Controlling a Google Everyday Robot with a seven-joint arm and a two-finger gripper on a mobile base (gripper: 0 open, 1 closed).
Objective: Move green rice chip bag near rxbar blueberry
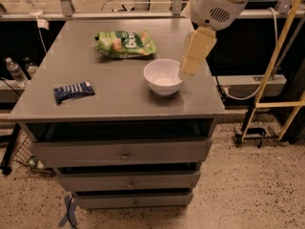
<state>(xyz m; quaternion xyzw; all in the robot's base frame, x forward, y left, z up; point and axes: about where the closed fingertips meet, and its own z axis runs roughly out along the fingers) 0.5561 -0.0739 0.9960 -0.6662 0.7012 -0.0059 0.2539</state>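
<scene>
The green rice chip bag (125, 44) lies flat at the back middle of the grey cabinet top (114, 104). The rxbar blueberry (74, 91), a small dark blue bar with white lettering, lies near the front left edge, far from the bag. My gripper (190, 63) hangs from the white arm at the upper right. It is above the right rim of the white bowl, to the right of the bag and apart from it. It holds nothing that I can see.
A white bowl (163, 77) stands right of centre on the top, between the gripper and the bag. The cabinet has drawers (124, 152) below. A yellow frame (276, 61) stands on the floor at the right. Water bottles (15, 70) stand at the left.
</scene>
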